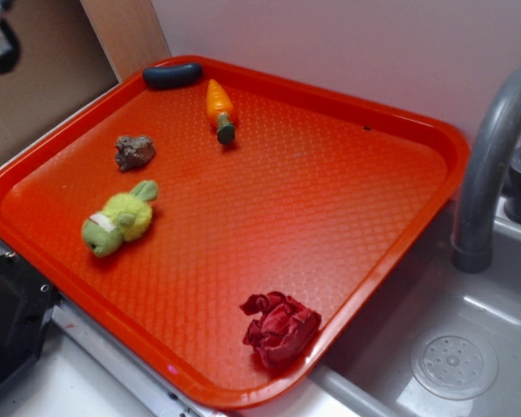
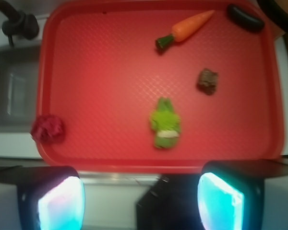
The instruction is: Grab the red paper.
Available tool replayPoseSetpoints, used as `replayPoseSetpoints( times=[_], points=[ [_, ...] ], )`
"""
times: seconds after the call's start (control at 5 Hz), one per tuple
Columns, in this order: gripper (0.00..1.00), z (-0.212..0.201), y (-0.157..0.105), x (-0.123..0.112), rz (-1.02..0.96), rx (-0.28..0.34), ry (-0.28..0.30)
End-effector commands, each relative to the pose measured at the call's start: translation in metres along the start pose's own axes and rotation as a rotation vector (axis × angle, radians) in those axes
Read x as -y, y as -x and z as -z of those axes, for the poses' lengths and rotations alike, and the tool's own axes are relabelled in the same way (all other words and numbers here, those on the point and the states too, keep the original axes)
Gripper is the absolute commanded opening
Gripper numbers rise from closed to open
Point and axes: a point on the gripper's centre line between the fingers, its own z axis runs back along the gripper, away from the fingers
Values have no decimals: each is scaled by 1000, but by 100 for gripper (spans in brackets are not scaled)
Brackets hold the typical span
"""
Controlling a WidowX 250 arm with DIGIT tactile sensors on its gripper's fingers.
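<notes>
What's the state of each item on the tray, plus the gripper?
red paper: crumpled, lying at the tray's edge, not held
green plush toy: lying on its side
carrot: lying flat
rock: resting on the tray, untouched
dark oblong object: lying at the tray's rim
tray: flat, beside the sink
gripper: open, holding nothing

Red paper (image 2: 48,129) at tray (image 2: 110,72) left edge; tool (image 2: 140,201) pads apart, empty.
</notes>
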Motion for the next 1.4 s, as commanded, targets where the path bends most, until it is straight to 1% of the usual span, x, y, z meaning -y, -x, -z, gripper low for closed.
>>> replayPoseSetpoints(
  times=[0.0, 0.2, 0.4, 0.6, 0.8, 1.0, 1.2],
  points=[
    [100, 46, -14, 54, 10, 18, 97],
    [100, 61, -14, 77, 58, 7, 110],
    [100, 82, -17, 97, 86, -32, 137],
    [100, 107, -19, 109, 153, -29, 187],
    [100, 124, -16, 120, 193, -59, 256],
    [100, 139, -8, 132, 276, -113, 307],
    [100, 154, 1, 138, 306, -163, 382]
  ],
)
